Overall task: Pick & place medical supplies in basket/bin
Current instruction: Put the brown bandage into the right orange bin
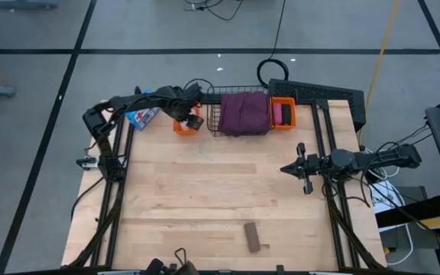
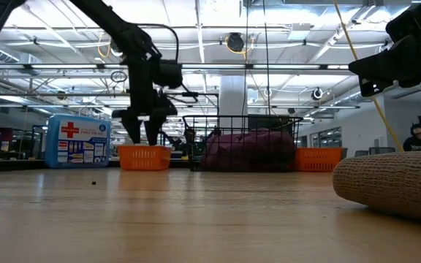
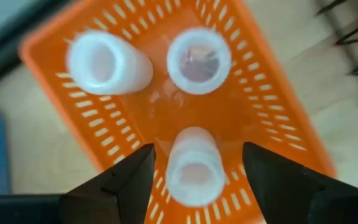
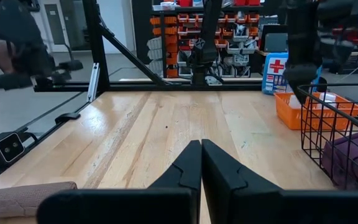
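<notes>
My left gripper (image 1: 190, 116) hovers open, pointing down, over the left orange bin (image 1: 180, 127). Three white vials lie in this bin; the gripper's (image 3: 197, 152) fingers stand on either side of one vial (image 3: 194, 171) without touching it. In the low view the gripper (image 2: 143, 135) is just above the bin (image 2: 145, 157). A maroon cloth (image 1: 244, 111) fills the black wire basket (image 1: 214, 121). The right orange bin (image 1: 283, 124) holds a pink roll (image 1: 277, 114) and a black one. The brown roll (image 1: 253, 237) lies on the table by its near edge. My right gripper (image 1: 300, 169) waits shut above the table's right part.
A blue-and-white pouch with a red cross (image 1: 142, 117) stands left of the left bin. Bare wood stretches between the bins and the brown roll (image 4: 27, 196). A black slab (image 1: 319, 92) lies behind the basket at the far right corner.
</notes>
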Tool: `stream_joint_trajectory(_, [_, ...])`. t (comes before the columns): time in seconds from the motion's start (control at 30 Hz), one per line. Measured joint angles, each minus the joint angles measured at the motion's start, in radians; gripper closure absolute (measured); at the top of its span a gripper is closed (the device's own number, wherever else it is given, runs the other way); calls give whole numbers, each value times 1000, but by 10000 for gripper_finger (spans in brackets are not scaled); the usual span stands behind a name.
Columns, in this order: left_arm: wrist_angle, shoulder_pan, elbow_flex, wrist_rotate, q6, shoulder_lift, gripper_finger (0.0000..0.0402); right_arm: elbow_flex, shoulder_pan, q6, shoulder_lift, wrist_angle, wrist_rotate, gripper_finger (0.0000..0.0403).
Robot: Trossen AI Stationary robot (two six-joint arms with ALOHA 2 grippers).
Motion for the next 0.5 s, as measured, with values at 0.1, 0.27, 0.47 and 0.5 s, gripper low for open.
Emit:
stream_joint_trajectory(0.1, [1,0,0,-2,0,-52,151,0,0,0,0,0,0,403])
stream_joint_trajectory(0.27, [0,0,0,-2,18,-162,151,0,0,0,0,0,0,403])
stream_joint_trajectory(0.47, [-5,1,0,11,79,-358,151,0,0,0,0,0,0,403])
stream_joint_trajectory(0.5, [-6,1,0,18,79,-398,151,0,0,0,0,0,0,403])
